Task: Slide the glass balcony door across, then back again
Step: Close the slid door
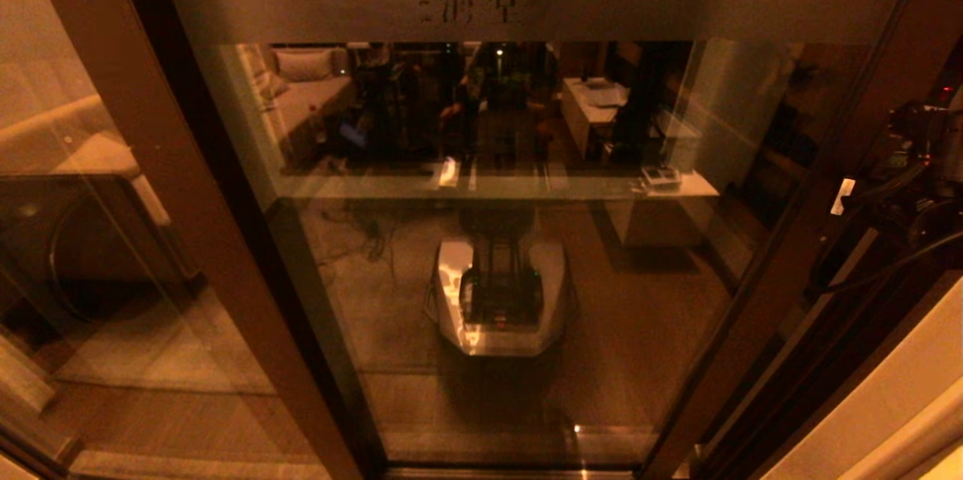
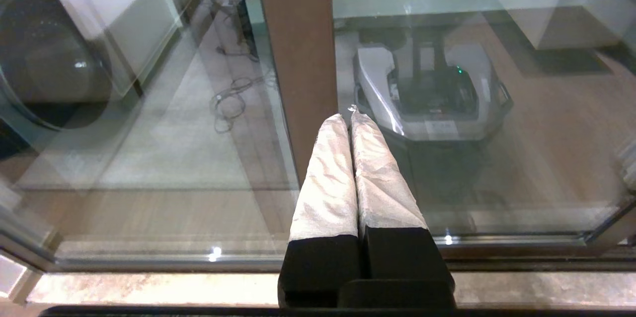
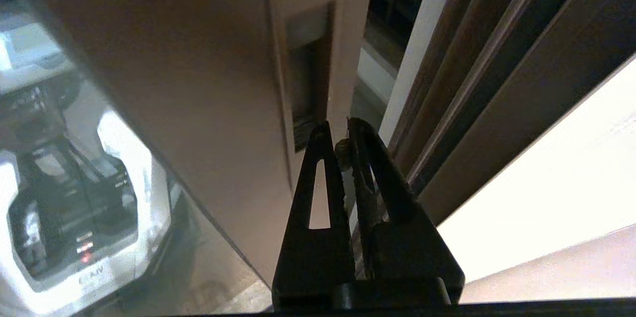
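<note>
The glass balcony door [image 1: 511,239] fills the view ahead; its slot handle [image 3: 308,73] sits just beyond the right pincer [image 3: 342,133], whose fingers are closed on nothing. The tips should probably enter the slot, then push evenly sideways. The left pincer [image 2: 346,118] idles closed near the lighter post [image 2: 298,48].

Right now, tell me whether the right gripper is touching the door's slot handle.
Cannot tell. In the right wrist view the right gripper overlaps the slot handle's lower end, showing neither contact nor gap.

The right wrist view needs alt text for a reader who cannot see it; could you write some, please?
The right pincer, shut, points at the slot handle in the brown stile of the glass balcony door. The robot's white base is reflected in the glass.
</note>
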### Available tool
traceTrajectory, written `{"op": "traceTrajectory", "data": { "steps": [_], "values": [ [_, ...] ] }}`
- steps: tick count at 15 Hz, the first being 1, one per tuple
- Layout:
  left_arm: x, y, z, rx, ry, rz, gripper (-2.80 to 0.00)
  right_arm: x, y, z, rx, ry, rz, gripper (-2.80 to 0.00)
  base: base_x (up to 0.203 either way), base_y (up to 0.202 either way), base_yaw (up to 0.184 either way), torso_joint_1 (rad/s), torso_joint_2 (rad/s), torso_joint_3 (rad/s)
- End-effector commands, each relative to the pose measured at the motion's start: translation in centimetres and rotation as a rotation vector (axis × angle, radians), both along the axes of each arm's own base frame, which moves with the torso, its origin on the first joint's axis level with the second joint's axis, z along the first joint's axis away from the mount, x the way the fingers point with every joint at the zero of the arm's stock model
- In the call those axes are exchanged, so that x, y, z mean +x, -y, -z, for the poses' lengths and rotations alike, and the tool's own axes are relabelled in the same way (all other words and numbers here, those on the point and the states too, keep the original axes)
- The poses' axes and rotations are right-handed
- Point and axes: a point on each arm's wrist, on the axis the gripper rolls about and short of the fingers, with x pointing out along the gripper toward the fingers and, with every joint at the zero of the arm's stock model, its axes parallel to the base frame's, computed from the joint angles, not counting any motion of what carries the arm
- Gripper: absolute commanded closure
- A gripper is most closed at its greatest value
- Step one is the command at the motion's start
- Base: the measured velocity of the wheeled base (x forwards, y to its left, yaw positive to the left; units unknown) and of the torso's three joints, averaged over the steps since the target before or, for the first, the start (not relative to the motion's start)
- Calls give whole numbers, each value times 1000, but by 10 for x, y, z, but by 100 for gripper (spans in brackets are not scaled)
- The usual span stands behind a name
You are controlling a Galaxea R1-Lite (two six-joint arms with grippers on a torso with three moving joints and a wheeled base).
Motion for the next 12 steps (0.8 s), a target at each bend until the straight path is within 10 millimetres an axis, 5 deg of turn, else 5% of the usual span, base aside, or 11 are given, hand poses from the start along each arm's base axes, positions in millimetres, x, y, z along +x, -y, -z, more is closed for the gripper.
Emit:
{"op": "traceTrajectory", "data": {
  "steps": [1, 12],
  "values": [
    [0, 0, 0, 1, 0, 0, 0, 4, 1, 4, 1, -7, 2, 0, 0, 0, 0, 0, 0, 0],
    [0, 0, 0, 0, 0, 0, 0, 22, 3, 11, -3, 19, 2, 0, 0, 0, 0, 0, 0, 0]
  ]
}}
